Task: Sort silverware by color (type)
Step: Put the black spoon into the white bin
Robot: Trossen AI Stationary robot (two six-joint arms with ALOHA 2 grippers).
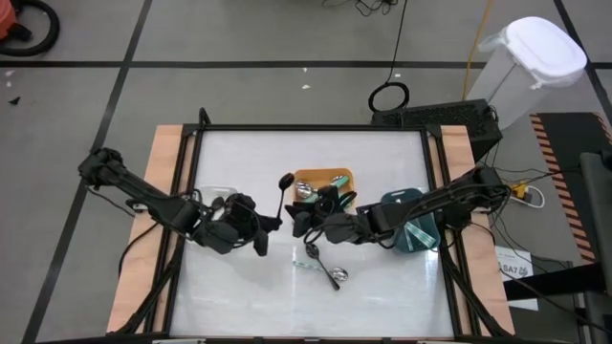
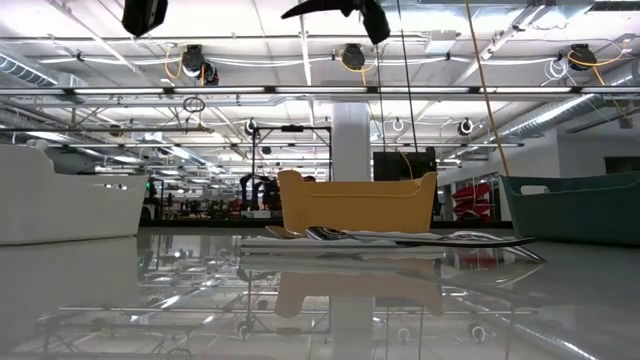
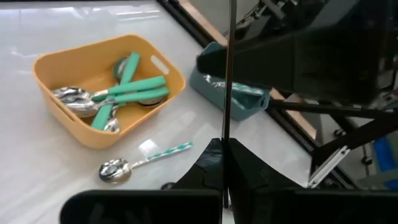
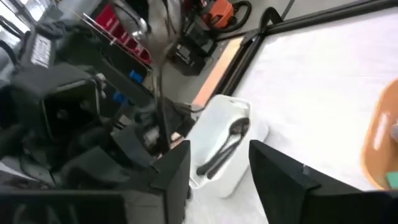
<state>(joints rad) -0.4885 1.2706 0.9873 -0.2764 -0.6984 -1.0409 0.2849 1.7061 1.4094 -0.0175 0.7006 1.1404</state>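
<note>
The left gripper [image 1: 262,232] is clamped on a black spoon [image 1: 283,191] over mid-table. The right gripper [image 1: 304,225] stands apart beside the orange bin [image 1: 323,176].

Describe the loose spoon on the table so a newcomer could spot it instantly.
Start at the orange plastic bin holding green-handled spoons. On the white tabletop just outside its wall lies a single silver spoon with a thin teal-and-white striped handle. Unlike its neighbours, it sits in no bin and its handle is slim, not chunky.

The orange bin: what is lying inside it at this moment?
The orange bin holds several spoons with teal-green handles and shiny silver heads, lying crossed over each other. The exact count cannot be told, since they overlap, and the bin's near wall hides part of its floor.
</note>
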